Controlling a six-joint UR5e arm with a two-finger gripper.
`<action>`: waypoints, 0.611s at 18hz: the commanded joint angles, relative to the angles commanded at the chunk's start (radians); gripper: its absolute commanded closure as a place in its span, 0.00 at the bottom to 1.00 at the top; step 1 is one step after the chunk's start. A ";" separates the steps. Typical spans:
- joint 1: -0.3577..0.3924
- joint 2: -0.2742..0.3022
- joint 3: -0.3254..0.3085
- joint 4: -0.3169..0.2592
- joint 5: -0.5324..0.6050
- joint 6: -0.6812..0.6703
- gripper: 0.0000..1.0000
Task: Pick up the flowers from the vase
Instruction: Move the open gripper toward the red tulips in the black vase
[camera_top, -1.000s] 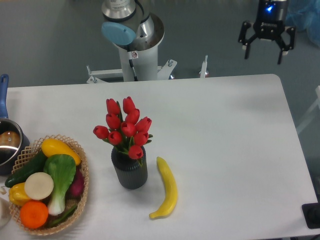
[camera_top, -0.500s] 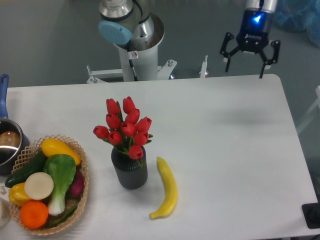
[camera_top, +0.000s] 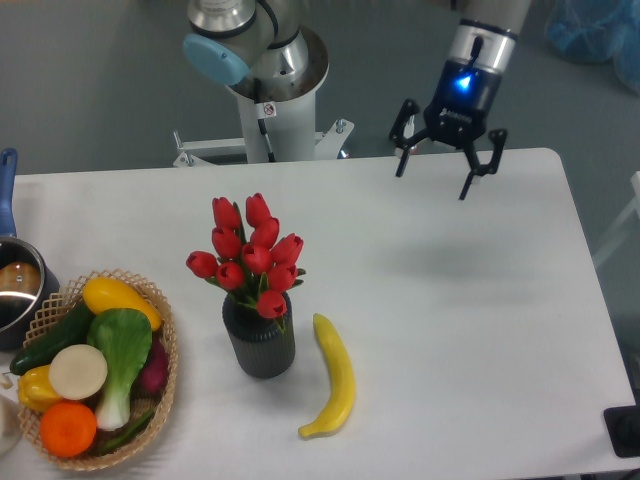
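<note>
Lying nearest on the matte white table (camera_top: 470, 330): a smooth curved yellow banana (camera_top: 333, 378), well to the right of a woven wicker basket (camera_top: 165, 395) heaped with glossy vegetables. Standing between them, a dark ribbed cylindrical vase (camera_top: 260, 340), holding red closed tulip flowers (camera_top: 250, 255) upright in its round mouth. Hovering well apart over the far table edge, black two-finger gripper (camera_top: 433, 181), fingers spread wide, gripping nothing.
</note>
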 joint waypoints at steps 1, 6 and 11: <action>-0.011 -0.008 0.003 0.015 -0.021 -0.005 0.00; -0.071 -0.090 0.011 0.097 -0.072 -0.011 0.00; -0.178 -0.173 0.011 0.143 -0.083 0.077 0.00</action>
